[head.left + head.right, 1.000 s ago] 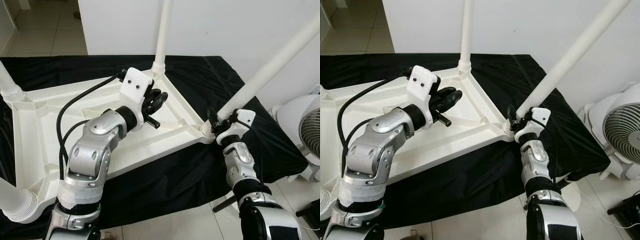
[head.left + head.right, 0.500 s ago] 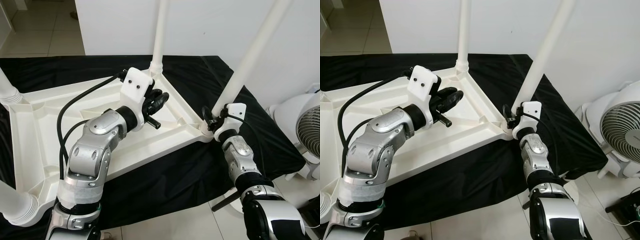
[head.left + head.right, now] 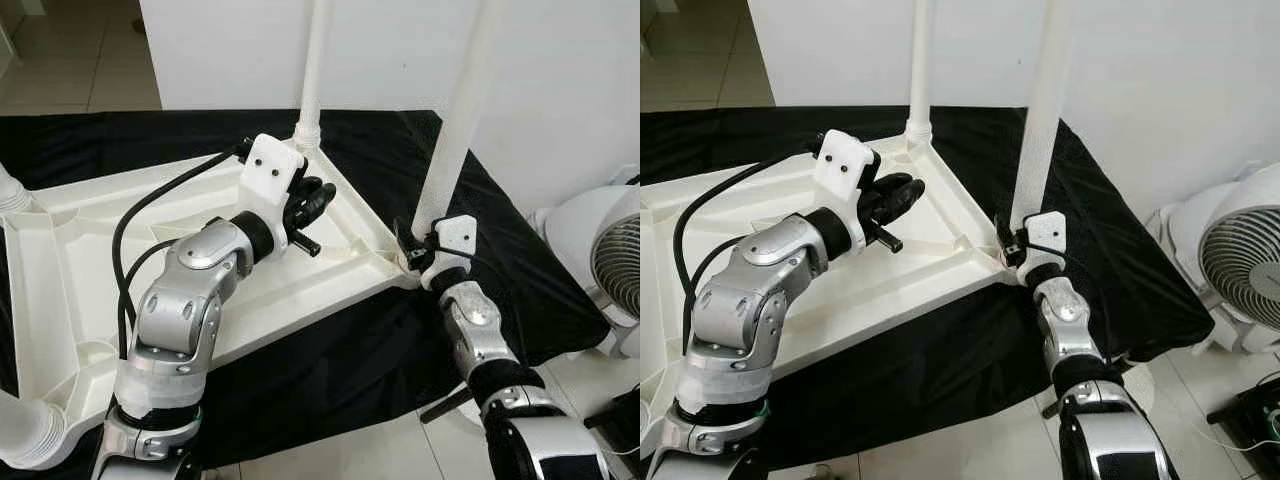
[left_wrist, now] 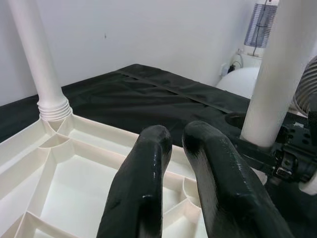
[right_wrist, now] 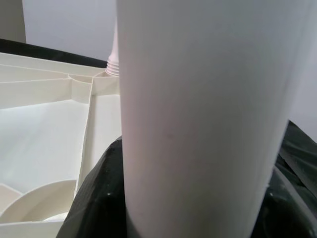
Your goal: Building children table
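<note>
Our right claw (image 3: 415,250) grips white table leg (image 3: 455,120) low, near socket at upturned tabletop (image 3: 70,270) corner; left claw (image 3: 315,197) closed, empty. Leg looks light, stiff, smooth; low hold steadies it.

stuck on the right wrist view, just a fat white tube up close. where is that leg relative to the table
Observer: The right pincer is clamped on the white leg just above the near right corner socket of the upturned tabletop.
Operator: is the leg straight
Observer: Close to upright, leaning slightly toward the robot's right.
Operator: what's the left arm doing
Observer: The left pincer hovers over the tabletop's ribbed underside, fingers nearly together, holding nothing.
Operator: other legs in yet
Observer: Three stand in the other corner sockets.
</note>
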Motion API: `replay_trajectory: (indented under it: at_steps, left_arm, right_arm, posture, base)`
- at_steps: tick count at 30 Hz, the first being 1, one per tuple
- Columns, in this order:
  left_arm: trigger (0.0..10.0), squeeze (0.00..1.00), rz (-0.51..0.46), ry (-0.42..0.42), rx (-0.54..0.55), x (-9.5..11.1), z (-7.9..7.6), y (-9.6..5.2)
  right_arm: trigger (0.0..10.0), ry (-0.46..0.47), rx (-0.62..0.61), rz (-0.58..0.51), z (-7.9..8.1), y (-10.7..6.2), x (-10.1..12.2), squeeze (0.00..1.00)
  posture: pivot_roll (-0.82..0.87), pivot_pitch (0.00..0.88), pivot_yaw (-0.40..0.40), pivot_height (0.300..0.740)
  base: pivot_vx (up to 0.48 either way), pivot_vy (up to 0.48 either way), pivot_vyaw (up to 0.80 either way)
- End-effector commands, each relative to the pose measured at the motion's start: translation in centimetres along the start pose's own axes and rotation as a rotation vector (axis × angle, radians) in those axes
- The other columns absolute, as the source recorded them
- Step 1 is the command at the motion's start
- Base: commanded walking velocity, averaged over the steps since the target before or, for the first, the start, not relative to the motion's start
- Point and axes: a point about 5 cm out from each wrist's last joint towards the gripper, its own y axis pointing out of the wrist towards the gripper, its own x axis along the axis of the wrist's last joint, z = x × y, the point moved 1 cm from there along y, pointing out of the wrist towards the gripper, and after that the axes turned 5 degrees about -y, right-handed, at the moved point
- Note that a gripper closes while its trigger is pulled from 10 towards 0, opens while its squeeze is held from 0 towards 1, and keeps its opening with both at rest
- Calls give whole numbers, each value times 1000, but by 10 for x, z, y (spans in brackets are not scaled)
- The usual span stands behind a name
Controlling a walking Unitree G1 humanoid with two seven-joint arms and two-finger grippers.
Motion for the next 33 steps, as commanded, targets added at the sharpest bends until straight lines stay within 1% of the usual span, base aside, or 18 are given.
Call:
replay_trajectory:
  at_steps: [1, 4, 6, 9, 12, 13, 14, 17, 19, 21, 23, 24, 26, 28, 30, 31, 32, 33]
  left_arm:
    - [10000, 0, -11, -6, 63, 2, 2, 1]
    - [10000, 0, -13, -9, 61, 2, 1, 1]
    - [10000, 0, -12, -9, 59, 2, 1, 1]
    - [10000, 0, -12, -9, 58, 2, 1, 1]
    - [10000, 0, -12, -9, 58, 2, 1, 1]
    - [10000, 0, -11, -8, 58, 2, 1, 1]
    - [10000, 0, -11, -8, 58, 2, 1, 1]
    - [10000, 0, -11, -6, 58, 2, 1, 1]
    - [10000, 0, -12, -4, 59, 3, 2, 1]
    - [10000, 0, -12, -3, 60, 3, 2, 1]
    - [10000, 0, -13, -2, 60, 3, 3, 1]
    - [10000, 0, -14, -1, 60, 4, 3, 1]
    - [10000, 0, -15, 1, 60, 4, 3, 1]
    - [10000, 0, -15, 1, 61, 4, 3, 1]
    - [10000, 0, -14, 1, 60, 4, 3, 1]
    - [10000, 0, -14, 2, 59, 4, 3, 1]
    - [10000, 0, -14, 2, 59, 4, 3, 1]
    - [10000, 0, -14, 1, 58, 4, 3, 2]
  right_arm:
    - [10000, 64, 59, 385, 24, -58, -77, 0]
    - [10000, 131, -6, 357, 15, -65, -77, 0]
    - [10000, 178, -48, 375, 11, -69, -81, 0]
    - [10000, 257, -127, 372, 3, -73, -84, 0]
    - [10000, 259, -145, 375, 1, -74, -84, 0]
    - [10000, 293, -173, 376, -1, -75, -85, 0]
    - [10000, 293, -173, 376, -1, -75, -85, 0]
    - [10000, 381, -254, 382, -10, -78, -89, 0]
    - [10000, 411, -264, 375, -11, -78, -89, 0]
    - [10000, 408, -259, 383, -11, -78, -89, 0]
    - [10000, 427, -253, 378, -9, -78, -90, 0]
    - [10000, 435, -240, 378, -5, -79, -91, 0]
    - [10000, 413, -230, 393, -1, -82, -92, 0]
    - [10000, 412, -228, 402, 0, -83, -94, 0]
    - [10000, 407, -221, 434, 0, -83, -96, 0]
    - [10000, 402, -212, 469, 0, -82, -98, 0]
    - [10000, 402, -212, 469, 0, -82, -98, 0]
    - [10000, 376, -184, 509, -1, -79, -99, 0]
  posture:
    - [133, 111, -34, 740]
    - [129, 111, -32, 740]
    - [130, 112, -34, 740]
    - [131, 111, -31, 740]
    - [131, 111, -31, 740]
    - [134, 112, -31, 740]
    - [134, 112, -31, 740]
    - [139, 107, -29, 740]
    - [139, 105, -27, 740]
    - [139, 105, -27, 740]
    - [141, 102, -27, 740]
    - [141, 101, -27, 740]
    - [139, 101, -25, 740]
    - [139, 101, -25, 740]
    - [138, 102, -24, 740]
    - [134, 101, -22, 740]
    - [134, 101, -22, 740]
    - [132, 102, -21, 740]
  base:
    - [0, 0, 0]
    - [0, 0, 0]
    - [0, 0, 0]
    - [0, 0, 0]
    - [0, 0, 0]
    - [0, 0, 0]
    - [0, 0, 0]
    - [0, 0, 0]
    - [0, 0, 0]
    - [0, 0, 0]
    - [0, 0, 0]
    - [0, 0, 0]
    - [0, 0, 0]
    - [0, 0, 0]
    - [0, 0, 0]
    - [0, 0, 0]
    - [0, 0, 0]
    - [0, 0, 0]
